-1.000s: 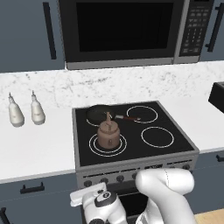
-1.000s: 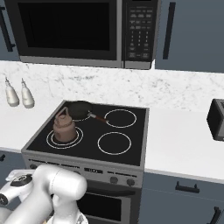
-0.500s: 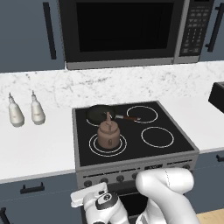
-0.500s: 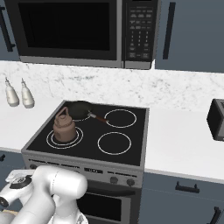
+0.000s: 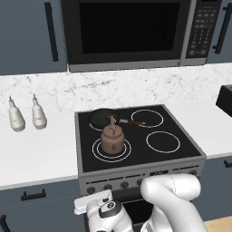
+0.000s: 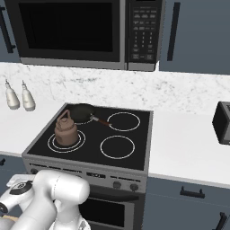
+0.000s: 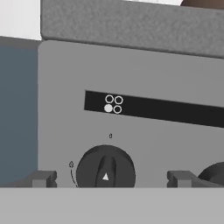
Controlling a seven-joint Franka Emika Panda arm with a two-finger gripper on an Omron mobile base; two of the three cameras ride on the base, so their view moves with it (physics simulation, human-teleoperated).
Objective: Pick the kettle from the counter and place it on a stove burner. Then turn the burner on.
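On the cooktop: the kettle (image 5: pixel 112 140) stands upright inside the double-ringed stove burner (image 5: pixel 111 149) at front left, just in front of the black frying pan (image 5: pixel 103 118); the placing part looks finished.
Counter: the counter (image 5: pixel 36 152) to the left holds two white bottles (image 5: pixel 25 115), well apart from the kettle.
Tool: the gripper (image 7: pixel 111 179) is spread wide and holds nothing, its finger tips (image 7: pixel 38 179) standing either side of a dark knob (image 7: pixel 106 171) on the stove's front panel.
Knob: its pointer mark points up toward the 0 mark; above it a small four-circle diagram (image 7: pixel 113 104) has the lower-left circle filled.
Step in hand: likely lining up to grasp this knob and switch the burner on.
Risk, wrong burner: whether the filled circle matches the kettle's burner is a judgement; a second knob (image 7: pixel 214 174) sits close by at the right edge.
Risk, slipping: closing off-centre could let the jaws slide off the rounded dial without turning it.
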